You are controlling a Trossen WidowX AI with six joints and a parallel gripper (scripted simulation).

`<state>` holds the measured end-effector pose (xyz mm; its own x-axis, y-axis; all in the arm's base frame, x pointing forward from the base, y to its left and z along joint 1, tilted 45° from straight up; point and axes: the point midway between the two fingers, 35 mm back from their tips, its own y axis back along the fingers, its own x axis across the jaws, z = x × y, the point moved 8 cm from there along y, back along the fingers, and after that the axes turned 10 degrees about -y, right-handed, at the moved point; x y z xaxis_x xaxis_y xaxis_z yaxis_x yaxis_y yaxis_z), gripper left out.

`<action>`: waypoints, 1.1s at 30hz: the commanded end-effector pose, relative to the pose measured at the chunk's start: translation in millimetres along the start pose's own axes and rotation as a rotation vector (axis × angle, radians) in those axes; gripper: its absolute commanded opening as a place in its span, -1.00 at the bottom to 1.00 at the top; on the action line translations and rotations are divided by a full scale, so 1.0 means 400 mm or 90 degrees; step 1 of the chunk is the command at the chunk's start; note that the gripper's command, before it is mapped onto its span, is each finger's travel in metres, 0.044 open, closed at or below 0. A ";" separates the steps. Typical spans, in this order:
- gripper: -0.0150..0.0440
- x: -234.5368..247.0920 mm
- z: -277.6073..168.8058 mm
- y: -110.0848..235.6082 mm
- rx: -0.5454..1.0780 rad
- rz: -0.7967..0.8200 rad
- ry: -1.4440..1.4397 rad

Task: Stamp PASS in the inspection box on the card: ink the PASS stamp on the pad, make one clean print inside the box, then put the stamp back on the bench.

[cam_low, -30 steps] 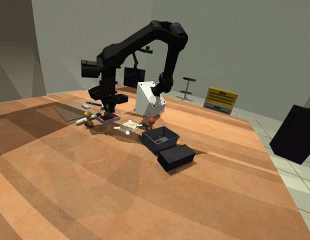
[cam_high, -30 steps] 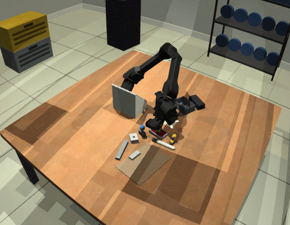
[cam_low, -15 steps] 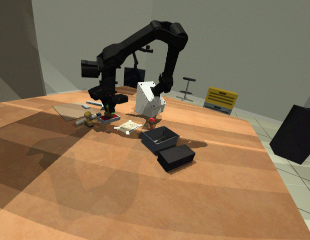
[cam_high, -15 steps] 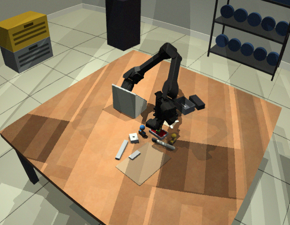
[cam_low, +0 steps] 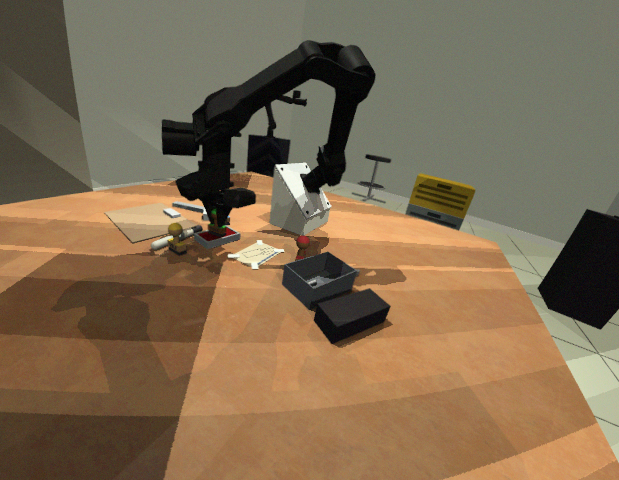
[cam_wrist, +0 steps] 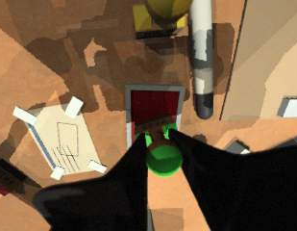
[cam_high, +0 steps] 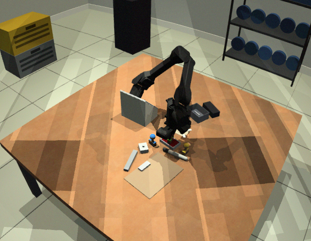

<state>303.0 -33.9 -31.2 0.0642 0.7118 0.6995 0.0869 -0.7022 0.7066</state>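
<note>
My gripper (cam_high: 170, 137) (cam_low: 216, 217) (cam_wrist: 157, 135) points down, shut on the green-knobbed stamp (cam_high: 169, 140) (cam_wrist: 164, 161). The stamp's brown base is low over the red ink pad (cam_high: 176, 143) (cam_low: 224, 240) (cam_wrist: 155, 103), within its grey rim; whether its face touches the ink is hidden. The lettering on the base is too small to read surely. The cream card (cam_low: 250, 257) (cam_wrist: 86, 156) lies beside the pad, held by white corner pieces. Its outlined inspection box (cam_wrist: 68, 123) shows no print. Slanting dark lines cross the card's lower part.
A yellow stamp (cam_high: 186, 146) (cam_low: 175, 229) and a black-and-white marker (cam_high: 175, 153) (cam_wrist: 202, 48) stand and lie close by the pad. A blue stamp (cam_high: 152, 136) and white block (cam_high: 143, 148) are on its other side. A red stamp (cam_low: 302, 241), open grey bin (cam_low: 319, 276) and white slanted stand (cam_low: 299, 206) are beyond the card.
</note>
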 end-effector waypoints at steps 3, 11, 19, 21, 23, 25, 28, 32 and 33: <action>-0.49 0.002 0.000 0.004 0.002 0.001 0.002; -0.49 0.002 0.000 0.013 0.002 0.001 0.002; -0.49 0.001 0.001 0.027 0.002 0.001 0.002; -0.49 0.001 0.002 0.035 0.002 0.001 0.002; -0.49 0.001 0.002 0.043 0.002 0.001 0.002; -0.49 0.001 0.003 0.051 0.002 0.000 0.002; -0.49 0.001 0.003 0.063 0.002 0.000 0.002; -0.49 0.001 0.003 0.079 0.002 0.000 0.002; -0.49 0.001 0.003 0.083 0.002 0.000 0.002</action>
<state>306.0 -53.8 -11.8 0.0701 0.7080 0.7027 0.0903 -0.7061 0.7024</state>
